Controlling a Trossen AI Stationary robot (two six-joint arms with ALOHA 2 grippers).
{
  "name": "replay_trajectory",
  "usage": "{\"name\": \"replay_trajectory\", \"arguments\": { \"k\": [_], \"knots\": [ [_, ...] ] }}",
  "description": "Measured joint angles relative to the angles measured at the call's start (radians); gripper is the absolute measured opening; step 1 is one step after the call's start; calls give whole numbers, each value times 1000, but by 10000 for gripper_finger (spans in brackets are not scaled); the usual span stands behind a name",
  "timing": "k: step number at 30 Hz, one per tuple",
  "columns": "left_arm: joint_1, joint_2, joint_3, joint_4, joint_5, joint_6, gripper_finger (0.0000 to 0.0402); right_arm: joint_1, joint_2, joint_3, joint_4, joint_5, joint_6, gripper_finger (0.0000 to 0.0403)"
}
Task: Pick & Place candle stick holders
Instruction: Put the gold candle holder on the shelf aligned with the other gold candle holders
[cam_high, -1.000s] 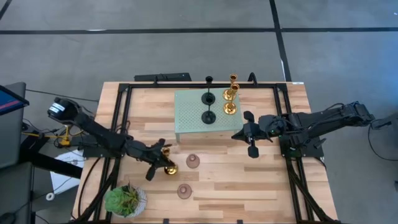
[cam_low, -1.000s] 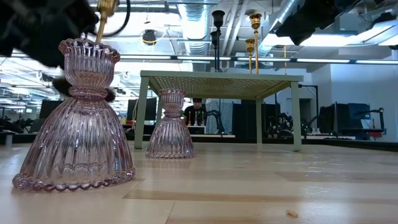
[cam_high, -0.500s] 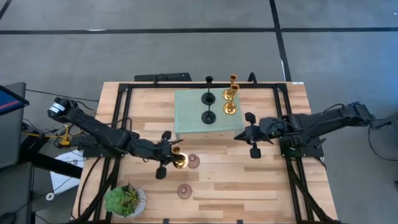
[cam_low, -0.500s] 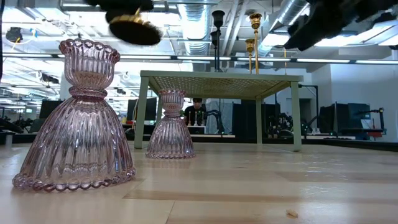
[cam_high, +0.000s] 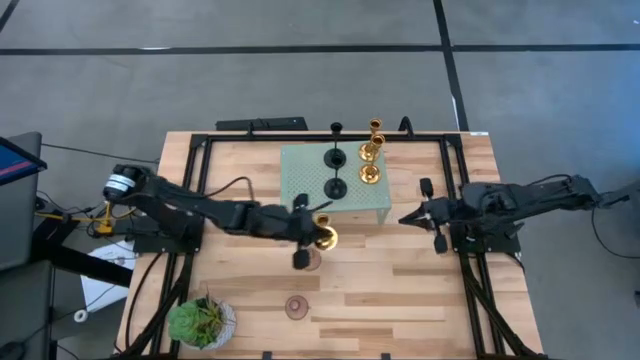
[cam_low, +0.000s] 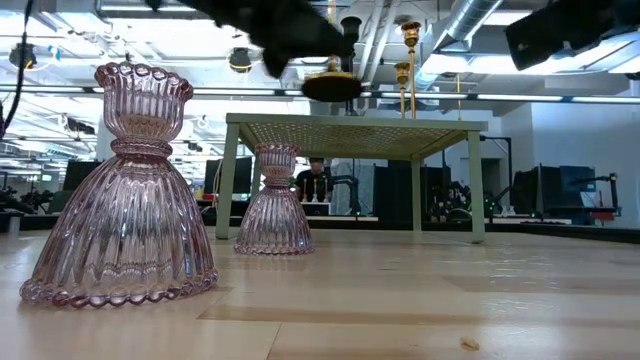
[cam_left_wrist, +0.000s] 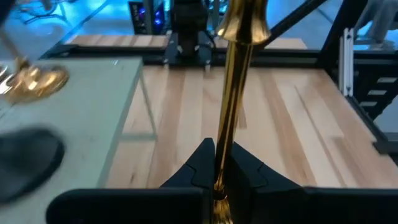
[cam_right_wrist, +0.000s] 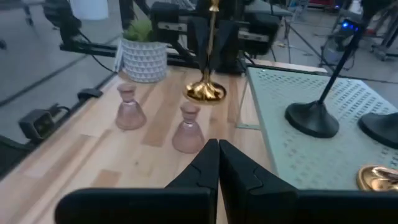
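Note:
My left gripper (cam_high: 314, 225) is shut on a shiny gold candle stick holder (cam_high: 323, 236), held in the air just before the near edge of the pale green platform (cam_high: 300, 165). Two black holders (cam_high: 336, 187) and two gold holders (cam_high: 370, 173) stand on their round bases on the platform. Two mauve-pink holders stand on the table: one (cam_high: 312, 263) partly under my left gripper, one (cam_high: 296, 306) nearer the front edge. My right gripper (cam_high: 405, 217) is shut and empty, to the right of the platform. My left gripper pinches the gold holder's slim stem (cam_left_wrist: 222, 155) between its two fingers. The fingers come roughly level from the table's left and lie across the stem. The holder stays about upright, its round base (cam_right_wrist: 205, 92) below the fingers and clear of the table.
A green leafy potted plant (cam_high: 203, 322) stands at the near left corner. The platform stands on thin legs (cam_low: 227, 180) with open space beneath. Bare wood lies to the right of the pink holders.
My left gripper has carried the gold holder up and toward the table's right and far side, from the near left area to just before the platform's near edge. My right gripper has drawn back toward the table's right edge.

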Motion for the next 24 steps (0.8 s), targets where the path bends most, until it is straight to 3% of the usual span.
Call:
{"name": "replay_trajectory", "arguments": {
  "k": [11,24],
  "knots": [
    [64,202,243,14,31,88,14,-1,44,-1,103,-2,-3,0],
    [148,218,256,11,84,97,15,-2,74,0,135,4,-29,0]
  ]
}}
